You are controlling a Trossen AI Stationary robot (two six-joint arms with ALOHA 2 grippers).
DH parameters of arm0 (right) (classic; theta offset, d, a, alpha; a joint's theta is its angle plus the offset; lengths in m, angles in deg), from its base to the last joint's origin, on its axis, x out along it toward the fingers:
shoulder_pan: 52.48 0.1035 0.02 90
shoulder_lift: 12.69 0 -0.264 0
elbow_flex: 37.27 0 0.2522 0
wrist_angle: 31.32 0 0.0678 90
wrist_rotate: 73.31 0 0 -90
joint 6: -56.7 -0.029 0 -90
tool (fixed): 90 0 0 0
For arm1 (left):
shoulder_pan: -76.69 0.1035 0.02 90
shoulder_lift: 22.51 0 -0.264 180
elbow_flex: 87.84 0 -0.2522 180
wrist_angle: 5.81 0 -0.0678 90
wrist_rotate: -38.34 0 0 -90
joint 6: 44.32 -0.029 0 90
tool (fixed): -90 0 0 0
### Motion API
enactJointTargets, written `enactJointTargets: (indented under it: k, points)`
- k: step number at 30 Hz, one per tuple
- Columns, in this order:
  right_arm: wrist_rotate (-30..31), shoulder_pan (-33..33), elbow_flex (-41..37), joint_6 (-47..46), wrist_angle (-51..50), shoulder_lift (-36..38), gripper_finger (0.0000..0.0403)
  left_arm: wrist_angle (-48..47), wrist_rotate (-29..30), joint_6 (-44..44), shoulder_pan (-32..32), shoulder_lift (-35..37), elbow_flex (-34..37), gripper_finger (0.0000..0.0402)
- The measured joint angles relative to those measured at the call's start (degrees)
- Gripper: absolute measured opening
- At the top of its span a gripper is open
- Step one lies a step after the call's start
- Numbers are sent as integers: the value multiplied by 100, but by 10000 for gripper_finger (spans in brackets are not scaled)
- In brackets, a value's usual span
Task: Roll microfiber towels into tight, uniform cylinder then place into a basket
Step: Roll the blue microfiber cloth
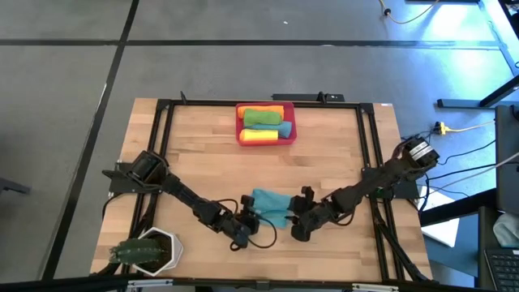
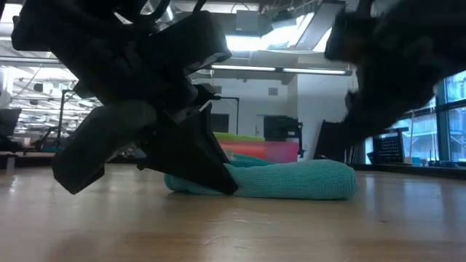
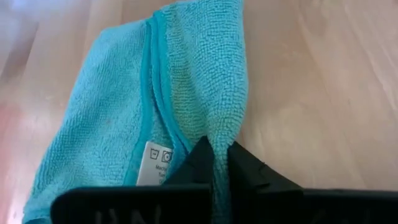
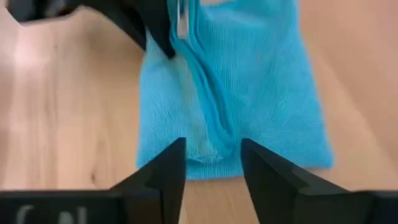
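Teal-blue cloth, a folded towel (image 1: 270, 208), is seen lying on the wooden table (image 1: 340, 154) near its front edge, at about six o'clock from the table's centre in the overhead view. It is flanked by the two grippers: the left gripper (image 1: 247, 225) is placed at its eight o'clock end and the right gripper (image 1: 300, 223) at its four o'clock end. In the left wrist view the left gripper's fingers (image 3: 239, 163) are seen pressed together on a fold of the teal towel (image 3: 186, 81), close beside its white care label (image 3: 155, 163), so the cloth is pinched tight. In the right wrist view the right gripper (image 4: 212, 163) is shown with its fingers parted, one at each side of the nearest hem of the towel (image 4: 249, 87); nothing is gripped between them, and whether the tips touch the cloth cannot be told. From table height the towel (image 2: 291, 180) is seen as a low, folded cloth flat on the wood, with the left gripper (image 2: 218, 178) bearing down on one end. The red-pink basket (image 1: 266, 126) is set well apart at twelve o'clock, near the far edge, and an orange towel (image 1: 272, 109), a green towel (image 1: 263, 119) and a yellow towel (image 1: 258, 135) are held inside it as rolls. A white pot with a plant (image 1: 147, 250) stands at the eight o'clock corner.
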Motion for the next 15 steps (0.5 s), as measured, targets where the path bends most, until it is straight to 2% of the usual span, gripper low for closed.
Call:
enactJointTargets:
  k: [3, 7, 10, 15]
  points:
    - [337, 176, 147, 260, -188, 163, 169, 3, -46, 150, 2, 15, 2, 7]
    - [817, 516, 338, 1020, -26, 141, 171, -83, -418, 405, 44, 87, -65, 3]
    - [1061, 744, 358, 1623, 503, -42, 172, -213, -807, 591, 102, 148, -196, 2]
    - [1085, 890, 368, 2235, 1366, -617, 176, -226, -1328, 971, 263, 214, -323, 1]
